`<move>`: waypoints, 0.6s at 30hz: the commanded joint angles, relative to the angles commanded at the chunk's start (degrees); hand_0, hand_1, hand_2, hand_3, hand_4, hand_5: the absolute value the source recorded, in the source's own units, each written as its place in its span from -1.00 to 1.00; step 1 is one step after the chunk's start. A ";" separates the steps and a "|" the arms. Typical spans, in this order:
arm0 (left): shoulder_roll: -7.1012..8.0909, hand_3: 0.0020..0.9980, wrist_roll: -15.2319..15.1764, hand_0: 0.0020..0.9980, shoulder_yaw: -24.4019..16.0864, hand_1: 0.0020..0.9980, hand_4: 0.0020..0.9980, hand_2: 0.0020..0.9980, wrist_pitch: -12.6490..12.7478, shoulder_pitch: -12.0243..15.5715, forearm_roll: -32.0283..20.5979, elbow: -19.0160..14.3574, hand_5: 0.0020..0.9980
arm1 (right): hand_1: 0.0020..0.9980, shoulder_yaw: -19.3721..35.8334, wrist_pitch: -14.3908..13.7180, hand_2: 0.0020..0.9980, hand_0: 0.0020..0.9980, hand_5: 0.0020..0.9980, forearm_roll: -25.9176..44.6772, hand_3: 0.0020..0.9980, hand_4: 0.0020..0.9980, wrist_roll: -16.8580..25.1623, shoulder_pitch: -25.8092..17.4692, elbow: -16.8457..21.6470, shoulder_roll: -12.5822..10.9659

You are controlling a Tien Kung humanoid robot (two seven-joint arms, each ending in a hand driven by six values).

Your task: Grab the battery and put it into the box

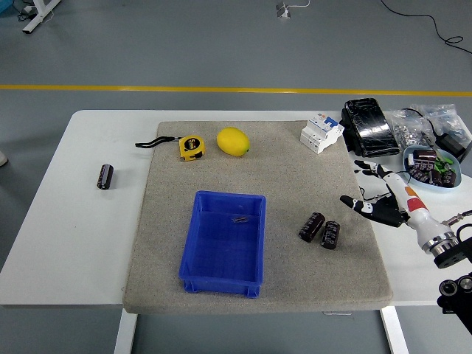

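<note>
Two dark cylindrical batteries (312, 226) (330, 234) lie side by side on the grey mat, right of the blue box (223, 243). A third battery (105, 176) lies on the white table at the far left. The box is an open blue bin near the mat's front middle, with only a small dark speck inside. My right hand (372, 198) hovers at the mat's right edge, a short way right of the two batteries, fingers spread and holding nothing. My left arm is out of view.
A yellow tape measure (191, 147) and a lemon (232, 141) lie at the mat's back. A white circuit breaker (321, 133), a black wrapped pack (369, 126), bags of small parts (417, 129) and a blue bowl (434, 164) of components crowd the back right.
</note>
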 joint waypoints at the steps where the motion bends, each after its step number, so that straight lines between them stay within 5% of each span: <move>1: 0.00 0.26 0.05 0.49 -0.07 0.40 0.37 0.46 0.01 -0.03 0.17 0.01 0.31 | 0.51 -0.20 0.03 0.58 0.60 -0.16 -1.29 0.62 1.00 -0.02 -0.03 0.15 0.04; 18: 0.18 0.26 0.66 0.48 -0.64 0.39 0.36 0.44 0.15 -0.38 1.68 0.01 0.29 | 0.34 -4.49 -2.82 0.40 0.49 -0.20 -8.54 0.53 1.00 -0.96 0.07 -2.83 1.34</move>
